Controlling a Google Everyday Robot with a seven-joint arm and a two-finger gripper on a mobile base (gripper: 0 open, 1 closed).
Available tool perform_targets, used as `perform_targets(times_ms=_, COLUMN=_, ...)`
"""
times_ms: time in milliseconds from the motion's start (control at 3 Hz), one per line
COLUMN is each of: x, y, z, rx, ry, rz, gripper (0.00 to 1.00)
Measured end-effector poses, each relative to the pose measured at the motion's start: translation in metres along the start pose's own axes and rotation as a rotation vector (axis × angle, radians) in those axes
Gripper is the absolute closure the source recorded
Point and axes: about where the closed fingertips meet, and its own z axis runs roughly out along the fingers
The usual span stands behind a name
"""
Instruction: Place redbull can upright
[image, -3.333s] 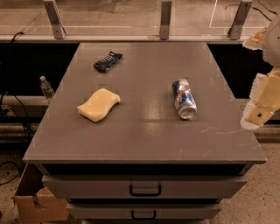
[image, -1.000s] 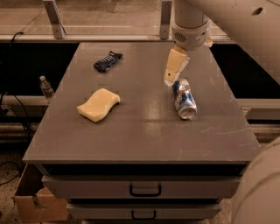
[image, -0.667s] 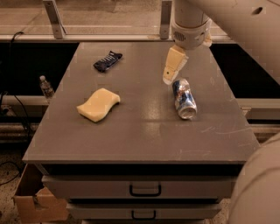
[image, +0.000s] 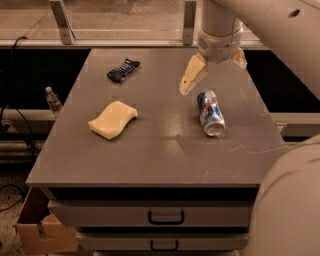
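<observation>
- Camera view: the redbull can (image: 211, 113) lies on its side on the desk (image: 150, 150).
- The gripper (image: 214, 75) hovers just above it, fingers (image: 191, 75) spread, grasping nothing.

The gripper (image: 214, 75) has swung in from off the desk's (image: 150, 155) right side and now hovers, fingers spread, just behind the can (image: 210, 113).
</observation>
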Motion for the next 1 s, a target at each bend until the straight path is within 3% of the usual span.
perform_targets(times_ms=333, x=0.004, y=0.014, z=0.003, rx=-0.049, ry=0.011, rz=0.161, gripper=0.0)
perform_targets(times_ms=1000, x=0.014, y=0.037, z=0.033, rx=-0.157, ry=0.101, rz=0.366, gripper=0.0)
